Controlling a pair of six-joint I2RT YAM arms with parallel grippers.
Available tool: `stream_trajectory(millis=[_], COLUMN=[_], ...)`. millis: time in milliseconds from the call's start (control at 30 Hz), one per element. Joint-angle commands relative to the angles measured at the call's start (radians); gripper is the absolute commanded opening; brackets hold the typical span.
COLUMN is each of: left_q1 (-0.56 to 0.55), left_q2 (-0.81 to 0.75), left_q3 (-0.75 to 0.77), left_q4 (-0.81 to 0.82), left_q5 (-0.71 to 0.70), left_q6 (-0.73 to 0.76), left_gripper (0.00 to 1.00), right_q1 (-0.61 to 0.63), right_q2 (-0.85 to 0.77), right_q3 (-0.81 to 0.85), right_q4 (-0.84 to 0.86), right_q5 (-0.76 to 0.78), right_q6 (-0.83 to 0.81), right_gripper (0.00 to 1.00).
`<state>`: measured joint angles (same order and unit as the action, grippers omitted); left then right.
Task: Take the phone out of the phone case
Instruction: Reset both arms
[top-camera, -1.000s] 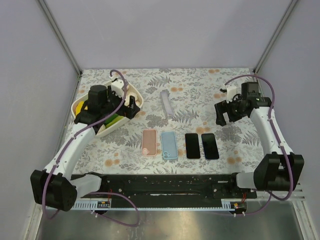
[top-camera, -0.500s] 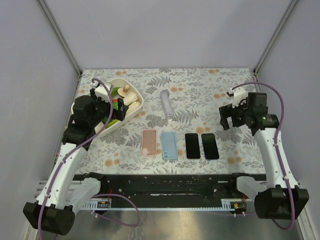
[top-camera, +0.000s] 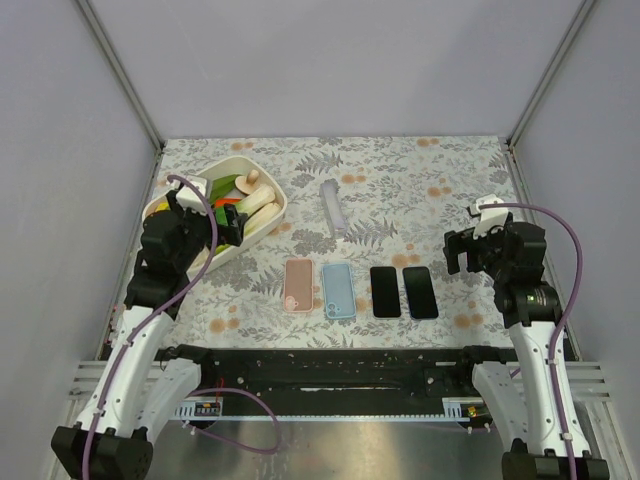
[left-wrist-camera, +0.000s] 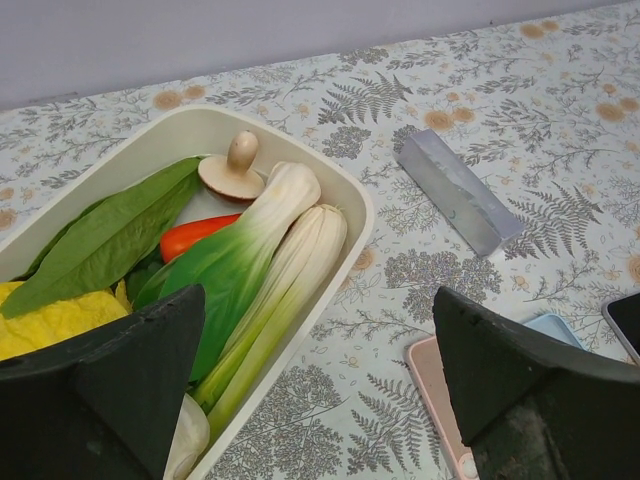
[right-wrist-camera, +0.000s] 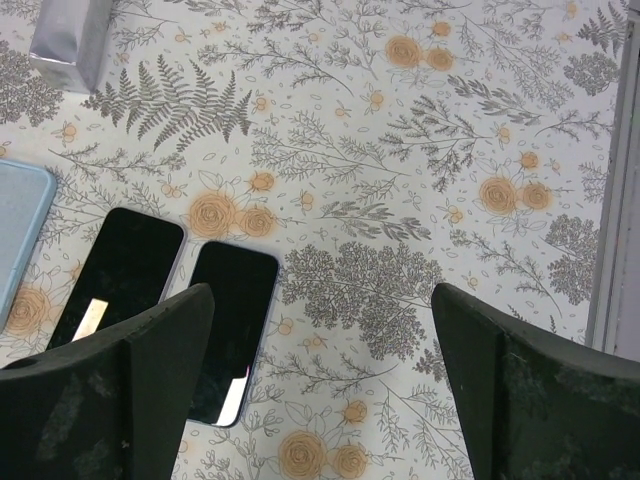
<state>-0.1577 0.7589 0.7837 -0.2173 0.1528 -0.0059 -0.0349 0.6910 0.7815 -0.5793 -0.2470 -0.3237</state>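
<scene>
Four flat things lie in a row at the table's near middle: a pink phone case, a blue phone case, and two black-screened phones, which also show in the right wrist view. Both cases lie back up, and I cannot tell whether a phone is inside either. My left gripper hangs open over the tray's near edge, left of the pink case. My right gripper is open above bare table, just right of the phones. Neither holds anything.
A white tray of vegetables and a mushroom stands at the back left. A clear grey block lies behind the row. Grey walls enclose the table, and a metal rail marks its right edge.
Both arms have drawn back toward the near edge. The left gripper moved left and nearer, uncovering the tray; the right gripper moved right and nearer. Both stayed open.
</scene>
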Motion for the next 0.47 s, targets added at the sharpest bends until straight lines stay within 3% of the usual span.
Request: stream_trajectory(millis=[0,433], left_q1=[0.009,0.012], left_q2=[-0.015,-0.007], left_q3=[-0.02,-0.043], left_q4=[0.096,0.124], left_q5=[0.0,0.037], left_q6=[-0.028,-0.043], left_gripper=[0.99,0.99], right_q1=[-0.003,-0.003], right_q2=[0.007,0.03], right_q3=[-0.021,-0.041], right_q4=[0.101,0.121], right_q5=[0.009,0.028], right_q6=[0.038,0.043], right_gripper=[1.0,1.0])
